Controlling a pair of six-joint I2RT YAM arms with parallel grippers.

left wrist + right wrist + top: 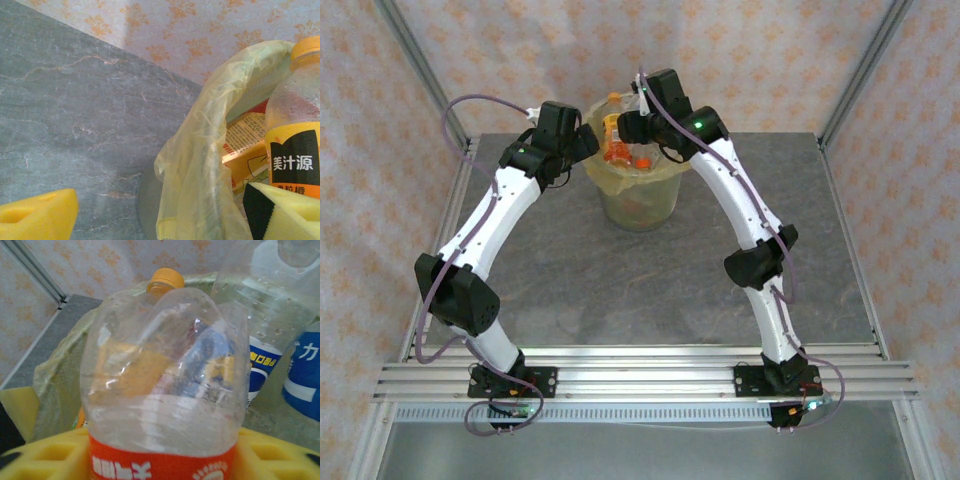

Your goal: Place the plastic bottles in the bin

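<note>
A clear bottle with a red label (165,390) is between the pads of the right claw (165,462), with the bin (640,205) below the claw. The left claw (160,220) is spread, with the bin rim between its pads and an orange-capped bottle (295,125) just beyond one pad.

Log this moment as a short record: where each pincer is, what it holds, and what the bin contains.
left pincer: open, holding nothing, at the left rim of the bin
right pincer: opening around a clear red-labelled bottle, at the bin's mouth
bin contents: several bottles, among them an orange-capped bottle and blue-labelled ones
bin position: far centre of the grey table, upright, bag folded over its rim
</note>
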